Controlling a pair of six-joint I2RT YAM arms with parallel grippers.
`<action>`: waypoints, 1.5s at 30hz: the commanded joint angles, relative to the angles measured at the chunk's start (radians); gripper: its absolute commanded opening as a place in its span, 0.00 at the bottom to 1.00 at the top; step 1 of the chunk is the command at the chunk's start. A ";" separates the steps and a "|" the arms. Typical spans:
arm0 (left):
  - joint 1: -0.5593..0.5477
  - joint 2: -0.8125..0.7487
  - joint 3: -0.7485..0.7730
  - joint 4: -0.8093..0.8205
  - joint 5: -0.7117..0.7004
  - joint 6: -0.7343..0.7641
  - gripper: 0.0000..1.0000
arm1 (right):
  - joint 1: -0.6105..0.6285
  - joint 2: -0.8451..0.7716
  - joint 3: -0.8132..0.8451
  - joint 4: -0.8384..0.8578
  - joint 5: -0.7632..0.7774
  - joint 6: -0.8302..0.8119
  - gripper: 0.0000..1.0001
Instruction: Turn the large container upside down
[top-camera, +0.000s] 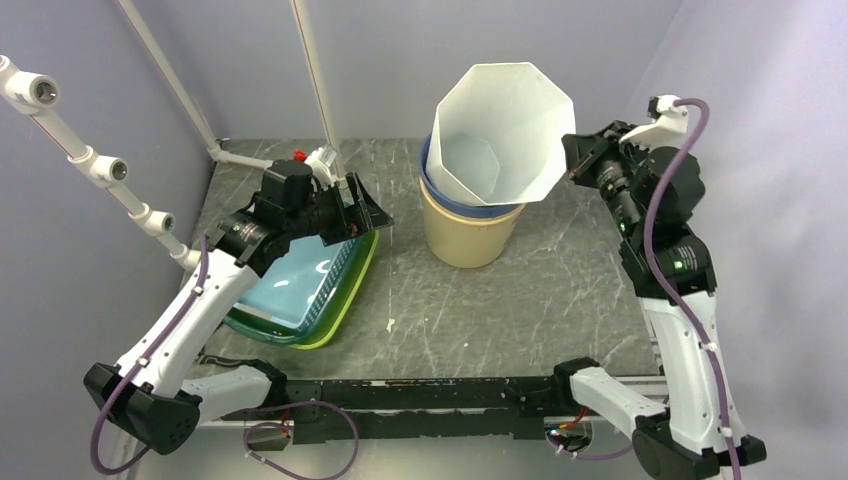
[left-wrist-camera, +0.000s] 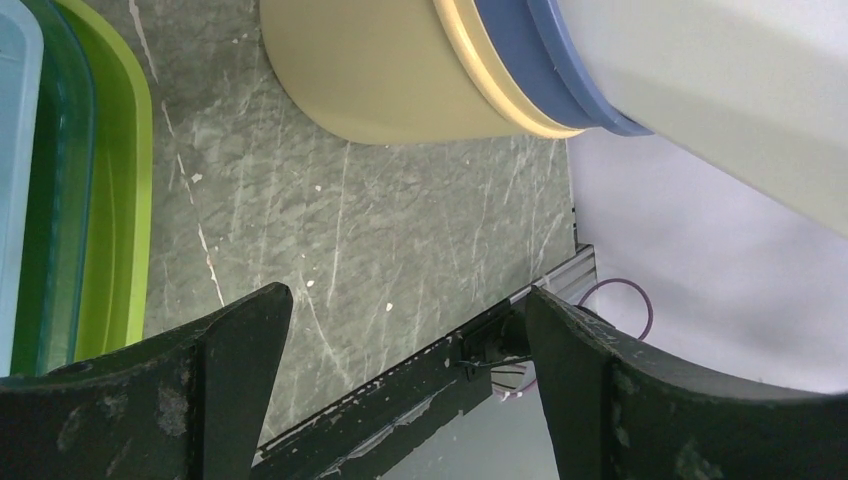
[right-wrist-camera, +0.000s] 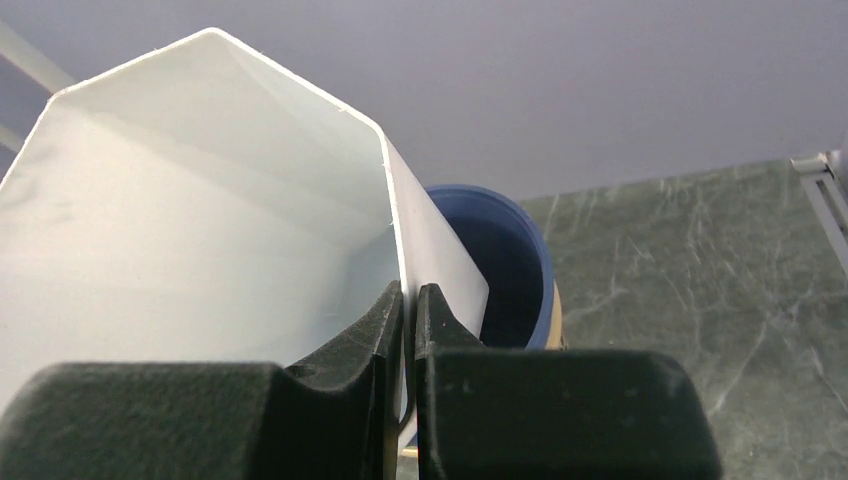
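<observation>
Progress early: our right gripper (right-wrist-camera: 411, 300) clamps the rim of the white container (top-camera: 500, 110), tilted in the blue pot (right-wrist-camera: 510, 270), not yet inverted. Our left gripper (left-wrist-camera: 405, 295) gapes empty.

White container (top-camera: 520, 110), blue bowl (right-wrist-camera: 505, 262), beige tub (top-camera: 465, 238); table (top-camera: 500, 320) grey-green, veined, possibly marble-print.

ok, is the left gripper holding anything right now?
No, in the left wrist view the left gripper stands wide open, with only the table, its black edge rail and the pale floor beyond showing between its jaws.
</observation>
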 joint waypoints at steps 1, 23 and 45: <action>-0.002 -0.005 -0.001 0.029 -0.009 -0.012 0.92 | 0.003 -0.076 0.057 0.147 -0.059 0.034 0.00; -0.002 -0.038 0.018 -0.103 -0.215 -0.032 0.93 | 0.003 -0.224 0.112 0.169 -0.347 0.078 0.00; -0.002 -0.273 0.126 -0.374 -0.535 0.017 0.93 | 0.004 -0.115 -0.115 -0.340 -0.610 -0.155 0.00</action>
